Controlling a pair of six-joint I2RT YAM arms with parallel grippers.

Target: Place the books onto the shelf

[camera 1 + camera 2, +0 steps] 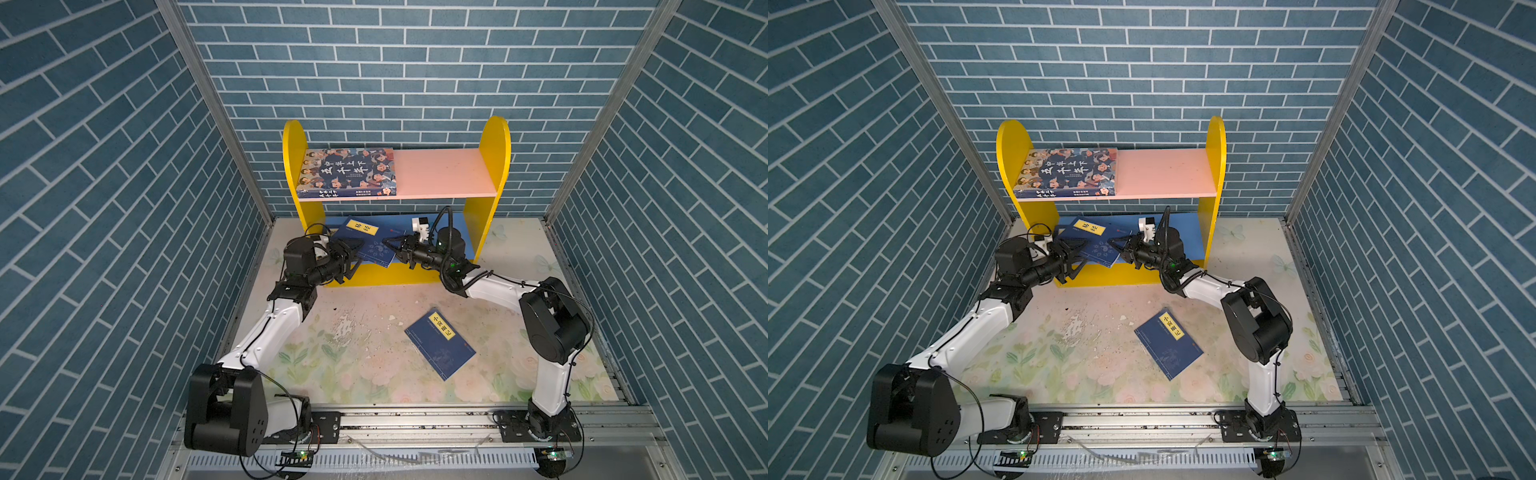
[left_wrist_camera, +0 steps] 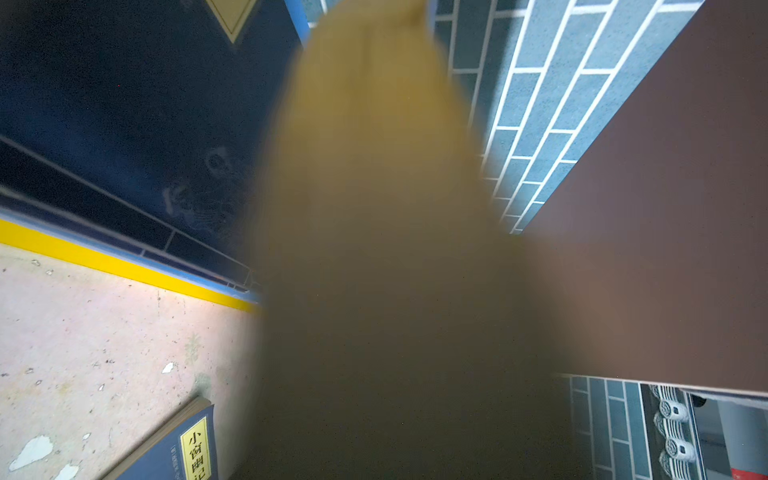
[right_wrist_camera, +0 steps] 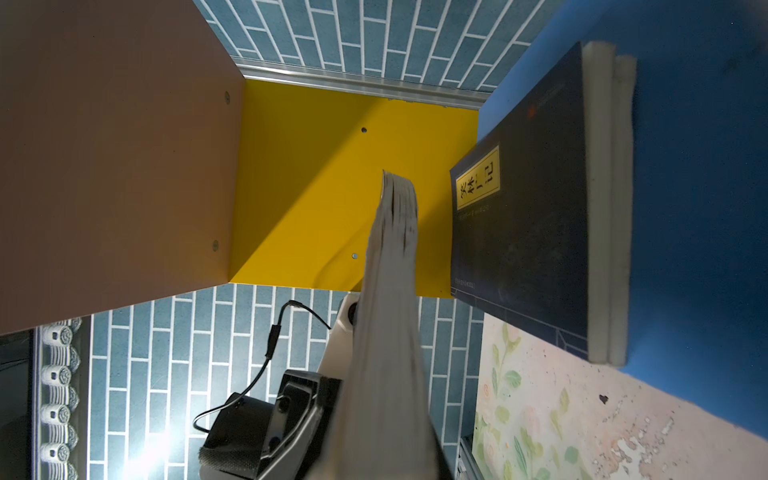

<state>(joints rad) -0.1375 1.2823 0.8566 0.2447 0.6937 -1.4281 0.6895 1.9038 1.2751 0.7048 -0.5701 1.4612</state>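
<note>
Half pink board (image 1: pixel 444 172) bare | right end effector (image 1: pixel 386 242) pinches navy book (image 1: pixel 376 251) edge | left end effector (image 1: pixel 355 262) spread

We have two arms in white and black

Our left arm (image 1: pixel 266 328) and right arm (image 1: pixel 494 287) have glossy white links between bulky black joint housings (image 1: pixel 552 322). They end in the black left pincer (image 1: pixel 356 258) and right pincer (image 1: pixel 386 242). A coiled cable (image 1: pixel 478 276) and green lights (image 1: pixel 452 264) mark our right wrist, and our base plates (image 1: pixel 328 428) are black and screwed down.
</note>
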